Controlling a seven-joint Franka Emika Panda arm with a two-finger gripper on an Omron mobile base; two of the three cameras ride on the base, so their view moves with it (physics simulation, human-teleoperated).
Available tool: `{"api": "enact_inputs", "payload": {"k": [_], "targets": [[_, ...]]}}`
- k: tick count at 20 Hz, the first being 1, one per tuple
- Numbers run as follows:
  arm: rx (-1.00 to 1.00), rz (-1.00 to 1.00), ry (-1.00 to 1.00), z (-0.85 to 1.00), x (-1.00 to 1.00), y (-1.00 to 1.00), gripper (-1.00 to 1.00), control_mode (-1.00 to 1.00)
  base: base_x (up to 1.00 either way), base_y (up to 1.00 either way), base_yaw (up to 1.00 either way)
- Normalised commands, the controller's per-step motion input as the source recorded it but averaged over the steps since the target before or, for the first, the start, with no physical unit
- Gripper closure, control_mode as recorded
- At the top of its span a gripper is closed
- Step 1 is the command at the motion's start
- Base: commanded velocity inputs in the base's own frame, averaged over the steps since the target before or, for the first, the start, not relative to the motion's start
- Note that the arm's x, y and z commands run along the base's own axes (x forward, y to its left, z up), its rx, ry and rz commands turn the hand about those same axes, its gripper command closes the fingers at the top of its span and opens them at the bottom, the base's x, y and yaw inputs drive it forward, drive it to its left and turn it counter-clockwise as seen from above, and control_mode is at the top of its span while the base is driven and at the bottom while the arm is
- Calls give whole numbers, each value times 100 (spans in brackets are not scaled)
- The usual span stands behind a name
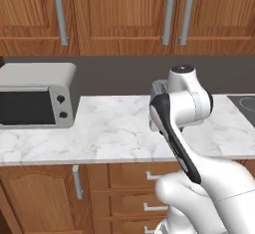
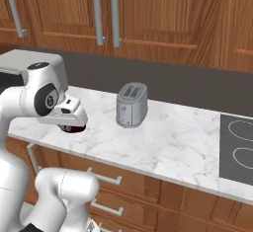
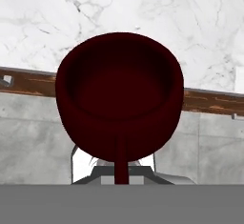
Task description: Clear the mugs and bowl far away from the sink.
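The gripper [image 3: 122,178] is closed on the handle of the dark maroon mug [image 3: 119,94], holding it mouth-up so it hangs level over the front edge of the marble counter [image 2: 168,142] (carried, not resting). Farther back stands the silver toaster [image 2: 132,105]; the black stovetop [image 2: 237,149] lies well apart.

The mug [image 3: 119,94] is a deep maroon, darker still inside, with a handle of the same shade. The table [image 1: 114,128] is white marble run through with faint grey veins. The toaster [image 2: 132,105] is silver (dull rather than shiny), the toaster oven [image 1: 37,95] pale grey with a black door. The cabinets [image 2: 163,9] are warm reddish-brown wood with grey handles, and the stovetop [image 2: 237,149] is dark grey with pale ring marks.
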Motion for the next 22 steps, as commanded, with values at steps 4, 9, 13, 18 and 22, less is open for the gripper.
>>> {"api": "enact_inputs", "payload": {"k": [4,9,13,18,22], "targets": [[0,0,0,0,0,0,100,100,38,-9,0],[0,0,0,0,0,0,100,100,8,0,0],[0,0,0,0,0,0,100,100,0,0,-6],[0,0,0,0,0,0,100,100,-1,0,-13],[0,0,0,0,0,0,100,100,-1,0,-15]]}}
